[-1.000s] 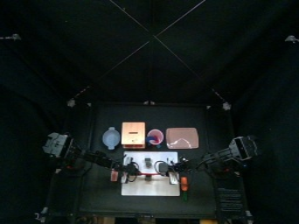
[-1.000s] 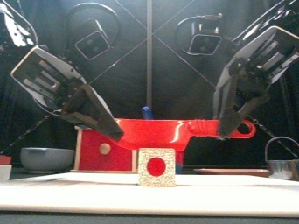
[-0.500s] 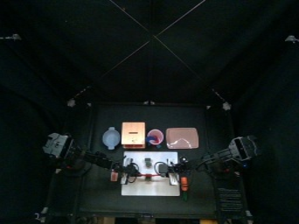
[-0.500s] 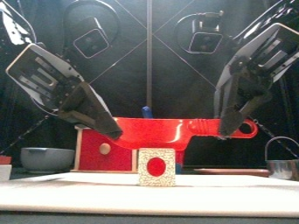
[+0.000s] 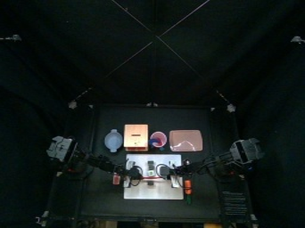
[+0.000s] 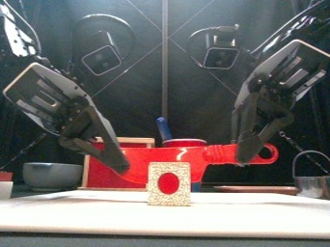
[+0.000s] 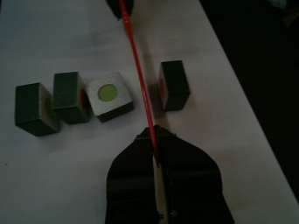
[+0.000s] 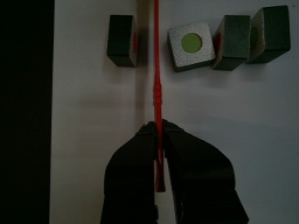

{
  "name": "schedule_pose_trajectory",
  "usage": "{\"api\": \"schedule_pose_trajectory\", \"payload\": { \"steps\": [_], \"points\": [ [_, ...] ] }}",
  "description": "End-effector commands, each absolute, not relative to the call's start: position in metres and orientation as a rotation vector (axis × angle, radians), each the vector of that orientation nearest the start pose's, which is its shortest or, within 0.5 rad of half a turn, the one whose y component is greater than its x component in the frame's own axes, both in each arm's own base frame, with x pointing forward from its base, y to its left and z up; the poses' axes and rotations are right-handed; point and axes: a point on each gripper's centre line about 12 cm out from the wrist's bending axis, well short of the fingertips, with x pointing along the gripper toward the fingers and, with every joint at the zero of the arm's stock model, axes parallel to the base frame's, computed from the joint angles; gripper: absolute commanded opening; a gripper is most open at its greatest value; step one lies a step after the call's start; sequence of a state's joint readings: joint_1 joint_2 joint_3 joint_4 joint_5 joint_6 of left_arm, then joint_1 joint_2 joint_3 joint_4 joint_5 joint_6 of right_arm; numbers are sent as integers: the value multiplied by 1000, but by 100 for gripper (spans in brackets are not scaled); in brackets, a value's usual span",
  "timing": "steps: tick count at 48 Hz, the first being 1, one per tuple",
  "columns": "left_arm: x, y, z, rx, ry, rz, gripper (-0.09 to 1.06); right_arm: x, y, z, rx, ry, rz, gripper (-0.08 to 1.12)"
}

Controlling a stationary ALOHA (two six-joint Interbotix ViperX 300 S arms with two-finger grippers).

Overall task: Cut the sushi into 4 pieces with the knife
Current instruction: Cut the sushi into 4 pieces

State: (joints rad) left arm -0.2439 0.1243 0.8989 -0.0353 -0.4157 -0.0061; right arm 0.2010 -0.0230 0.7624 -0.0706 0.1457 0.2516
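Note:
I hold a red toy knife (image 6: 194, 152) level between both grippers, low over the white cutting board (image 5: 143, 189). My right gripper (image 6: 242, 154) is shut on its handle end and my left gripper (image 6: 119, 164) on its blade tip. The sushi roll lies in separate dark green blocks. In the left wrist view the thin knife edge (image 7: 138, 70) runs between one lone block (image 7: 176, 85) and the other three (image 7: 70, 96). One of those three lies tipped with its round face up (image 8: 193, 42). In the front view only the nearest piece (image 6: 168, 183) shows.
Behind the board stand a blue-grey bowl (image 5: 113, 140), the wooden box (image 5: 136, 136), a red cup (image 5: 159, 139) holding a blue knife (image 6: 164, 125), and the pink tray (image 5: 186, 140). A small metal pail (image 6: 310, 183) sits at the right.
Both grippers and the red knife have come down toward the board. The sushi piece seen from the front has shifted slightly left.

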Motion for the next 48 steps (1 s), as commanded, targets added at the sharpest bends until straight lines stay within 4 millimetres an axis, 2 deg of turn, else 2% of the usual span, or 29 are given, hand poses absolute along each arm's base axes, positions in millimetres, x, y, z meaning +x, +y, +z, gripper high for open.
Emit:
{"api": "schedule_pose_trajectory", "payload": {
  "steps": [1, 13, 19, 32, 48],
  "points": [
    [343, -86, 94, 47, 601, -218, 25, 346, 68, 141, 81, 871, 96, 19],
    [341, -81, 54, 12, 714, -164, 25, 348, 69, 107, 90, 959, 80, 19],
    [342, -81, 43, 6, 759, -148, 25, 348, 67, 99, 88, 987, 72, 19],
    [344, -81, 53, 18, 780, -161, 25, 348, 66, 109, 84, 967, 73, 19],
    [350, -61, 66, 33, 745, -138, 25, 350, 54, 119, 89, 943, 51, 19]
  ]
}}
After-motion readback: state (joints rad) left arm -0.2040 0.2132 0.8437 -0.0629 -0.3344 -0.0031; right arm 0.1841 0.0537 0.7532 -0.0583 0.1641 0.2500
